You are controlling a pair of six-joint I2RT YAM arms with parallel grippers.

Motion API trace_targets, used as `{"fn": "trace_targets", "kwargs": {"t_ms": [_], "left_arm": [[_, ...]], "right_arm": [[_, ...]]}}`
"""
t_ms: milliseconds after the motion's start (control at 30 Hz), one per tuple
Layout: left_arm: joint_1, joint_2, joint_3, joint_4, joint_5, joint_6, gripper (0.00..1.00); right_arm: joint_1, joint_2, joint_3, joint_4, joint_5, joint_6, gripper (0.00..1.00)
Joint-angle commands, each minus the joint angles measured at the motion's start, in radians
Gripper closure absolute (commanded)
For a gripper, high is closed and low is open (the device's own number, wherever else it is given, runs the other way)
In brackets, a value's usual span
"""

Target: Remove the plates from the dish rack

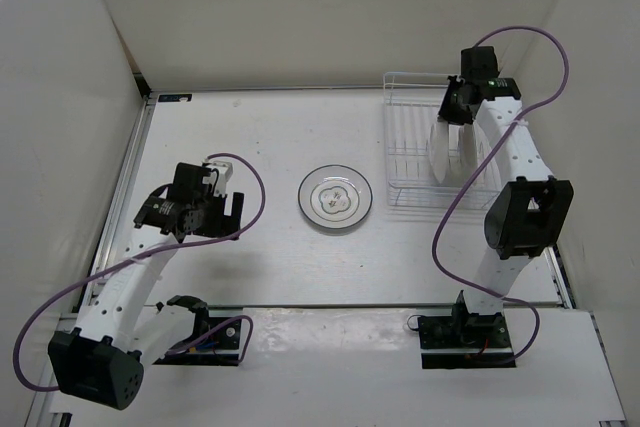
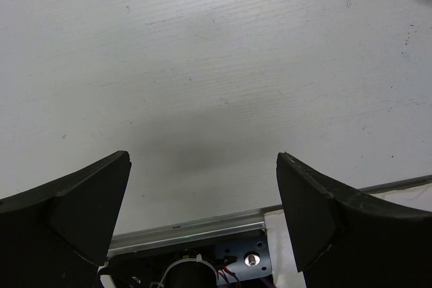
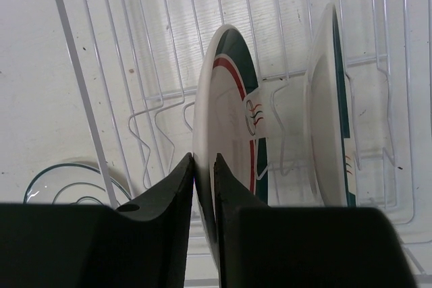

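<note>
The white wire dish rack (image 1: 398,162) stands at the back right. Two white plates with dark green rims stand upright in it. My right gripper (image 1: 457,119) is above the rack, shut on the top rim of the left plate (image 1: 440,152). In the right wrist view its fingertips (image 3: 204,166) pinch that plate (image 3: 226,92), and the second plate (image 3: 327,119) stands one slot to the right. A plain plate with a faint flower centre (image 1: 335,197) lies flat on the table's middle. My left gripper (image 1: 232,215) is open and empty, low over bare table (image 2: 202,166).
White walls close in the table at the back and both sides. The rack wires (image 3: 74,65) surround the gripped plate. The flat plate shows through the rack at the lower left of the right wrist view (image 3: 67,183). A metal rail (image 2: 196,231) marks the table's near edge.
</note>
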Motion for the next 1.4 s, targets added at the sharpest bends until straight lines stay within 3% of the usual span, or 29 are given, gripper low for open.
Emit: {"fn": "trace_targets", "kwargs": {"t_ms": [0,233,667,800,1033,1367], "left_arm": [[0.002,0.004,0.036,0.003,-0.003,-0.002,0.0],[0.002,0.013,0.037,-0.001,-0.002,-0.002,0.0],[0.002,0.003,0.039,-0.005,-0.003,-0.002,0.0],[0.002,-0.007,0.036,-0.001,-0.005,-0.002,0.0],[0.001,-0.01,0.037,-0.005,-0.003,-0.004,0.0],[0.001,-0.019,0.034,-0.005,-0.003,-0.002,0.0]], "right_arm": [[-0.013,-0.048,0.065,-0.002,0.077,-0.014,0.91],[-0.013,-0.097,0.071,-0.001,0.074,-0.023,1.0],[-0.004,-0.295,0.032,0.048,0.041,-0.008,1.0],[-0.004,-0.365,-0.023,0.09,-0.011,0.002,1.0],[0.014,-0.468,-0.107,0.177,-0.234,0.026,1.0],[0.076,-0.52,-0.138,0.18,-0.368,0.021,1.0]]}}
